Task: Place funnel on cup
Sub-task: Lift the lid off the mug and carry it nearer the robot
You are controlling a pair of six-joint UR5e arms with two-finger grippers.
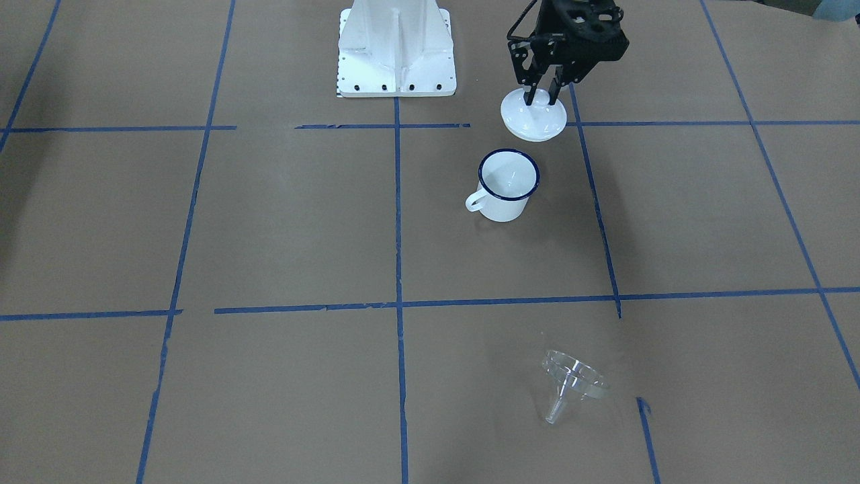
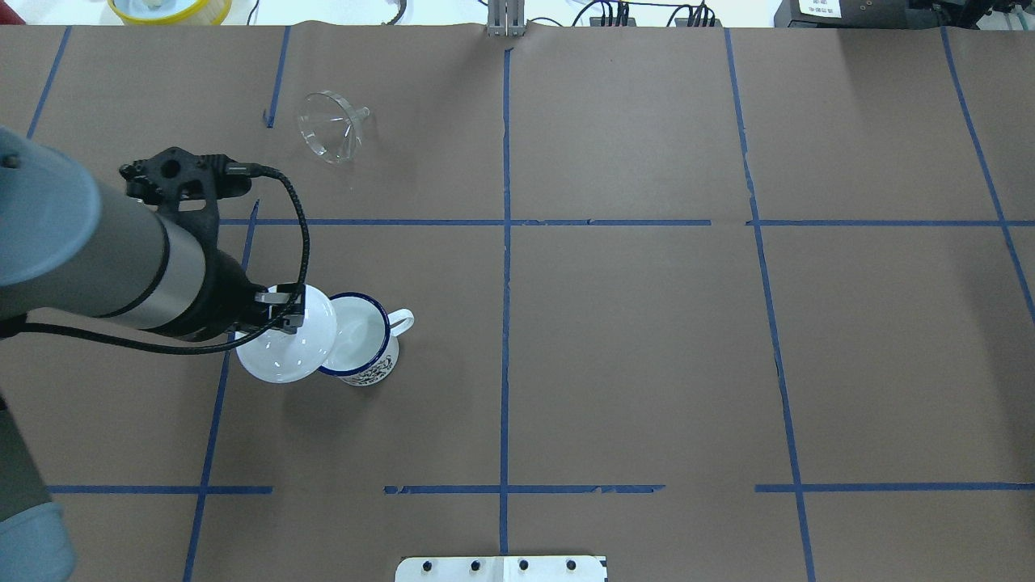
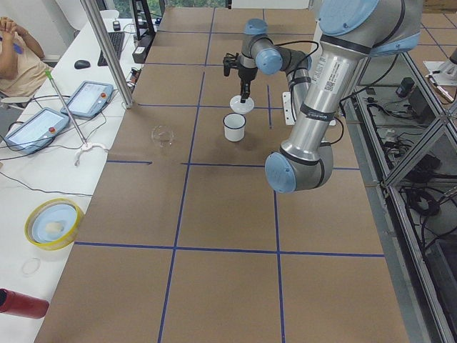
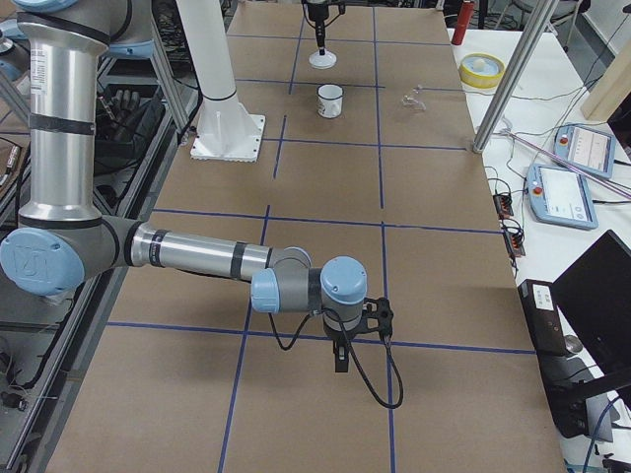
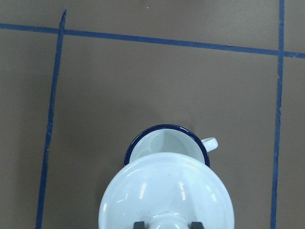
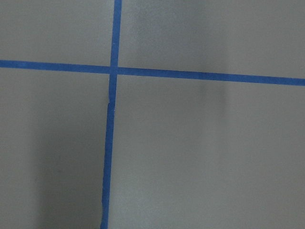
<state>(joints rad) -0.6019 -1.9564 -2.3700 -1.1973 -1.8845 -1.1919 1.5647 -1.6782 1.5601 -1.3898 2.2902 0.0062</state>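
The left gripper [image 1: 541, 101] pinches a white lid [image 1: 534, 122] by its knob at top centre, beside the open cup [image 1: 507, 187]. The funnel [image 1: 575, 382] lies tipped on the worktop [image 1: 269, 235], lower right. Whether the right gripper [image 4: 340, 361] is spread cannot be told.

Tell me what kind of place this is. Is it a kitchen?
Not a kitchen; probably a robot lab. A big robot arm reaches over a table marked with blue tape lines, and control tablets sit on the bench beside it.

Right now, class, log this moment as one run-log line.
left jaws: shut on lid knob | lid: off cup | cup: upright, open | funnel: on its side, untouched | right jaws: cannot tell
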